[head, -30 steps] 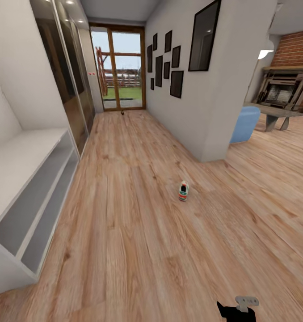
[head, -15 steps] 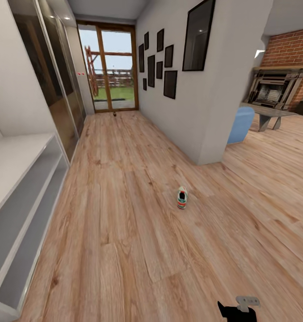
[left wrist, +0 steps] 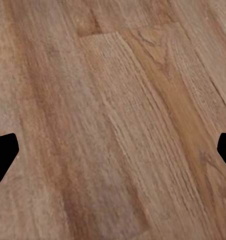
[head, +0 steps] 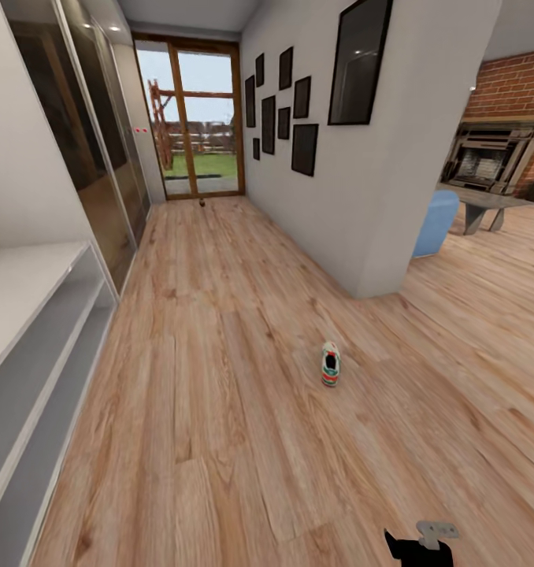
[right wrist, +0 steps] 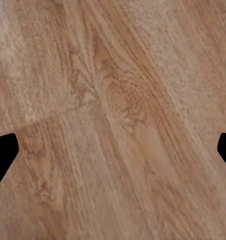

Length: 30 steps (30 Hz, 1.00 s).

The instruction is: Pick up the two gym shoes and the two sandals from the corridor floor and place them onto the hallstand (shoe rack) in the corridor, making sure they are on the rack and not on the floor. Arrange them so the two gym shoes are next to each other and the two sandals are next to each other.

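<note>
Camera's rolled closer since a second ago; the gym shoe sits alone mid-floor, well away from the rack. Both claws, left and right, are wide and empty. Next: drive up, reach down.
</note>
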### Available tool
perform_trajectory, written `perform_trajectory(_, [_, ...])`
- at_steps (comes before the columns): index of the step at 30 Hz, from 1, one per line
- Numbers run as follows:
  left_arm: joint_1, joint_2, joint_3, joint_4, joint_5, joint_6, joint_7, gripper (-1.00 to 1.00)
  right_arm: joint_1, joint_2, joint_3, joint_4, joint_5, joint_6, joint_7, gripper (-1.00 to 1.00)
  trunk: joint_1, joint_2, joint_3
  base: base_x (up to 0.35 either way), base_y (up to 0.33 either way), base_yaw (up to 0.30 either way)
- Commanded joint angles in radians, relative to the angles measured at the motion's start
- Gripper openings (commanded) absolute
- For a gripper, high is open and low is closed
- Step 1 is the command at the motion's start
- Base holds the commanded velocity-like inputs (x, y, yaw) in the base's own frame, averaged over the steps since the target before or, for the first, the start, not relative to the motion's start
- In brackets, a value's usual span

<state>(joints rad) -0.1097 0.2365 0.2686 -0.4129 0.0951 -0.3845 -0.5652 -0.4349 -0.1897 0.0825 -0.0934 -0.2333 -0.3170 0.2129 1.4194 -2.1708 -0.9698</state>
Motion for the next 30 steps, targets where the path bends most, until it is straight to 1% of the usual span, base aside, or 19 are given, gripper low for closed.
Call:
perform_trajectory(1, [-0.001, 0.000, 0.003, 0.001, 0.009, 0.003, -0.010, 1.00, -0.001, -0.001, 0.008, 0.001, -0.011, -0.004, 0.004, 1.00, 0.000, 0.000, -0.001, 0.332, 0.109, 0.000])
perform_trajectory(9, [-0.001, 0.000, 0.003, 0.001, 0.009, 0.003, -0.010, 1.00, -0.001, -0.001, 0.008, 0.000, -0.011, -0.004, 0.003, 1.00, 0.000, 0.000, -0.001, 0.325, 0.133, -0.020])
perform_trajectory(19, [-0.001, 0.000, 0.003, 0.002, 0.011, 0.001, -0.010, 1.00, -0.001, -0.001, 0.008, 0.001, -0.011, -0.004, 0.003, 1.00, 0.000, 0.000, 0.003, 0.251, 0.200, -0.243])
perform_trajectory(22, [-0.001, 0.000, 0.003, 0.002, 0.011, 0.001, -0.010, 1.00, -0.001, -0.001, 0.008, 0.001, -0.011, -0.004, 0.003, 1.00, 0.000, 0.000, 0.004, 0.136, 0.185, -0.276])
perform_trajectory(25, [-0.001, 0.000, 0.003, 0.002, 0.011, 0.001, -0.010, 1.00, -0.001, -0.001, 0.008, 0.001, -0.011, -0.004, 0.003, 1.00, 0.000, 0.000, 0.006, 0.022, 0.033, -0.265])
perform_trajectory(30, [-0.001, 0.000, 0.003, 0.002, 0.010, 0.001, -0.010, 1.00, -0.001, -0.001, 0.008, 0.001, -0.011, -0.003, 0.003, 1.00, 0.000, 0.000, 0.006, 0.004, 0.006, -0.057])
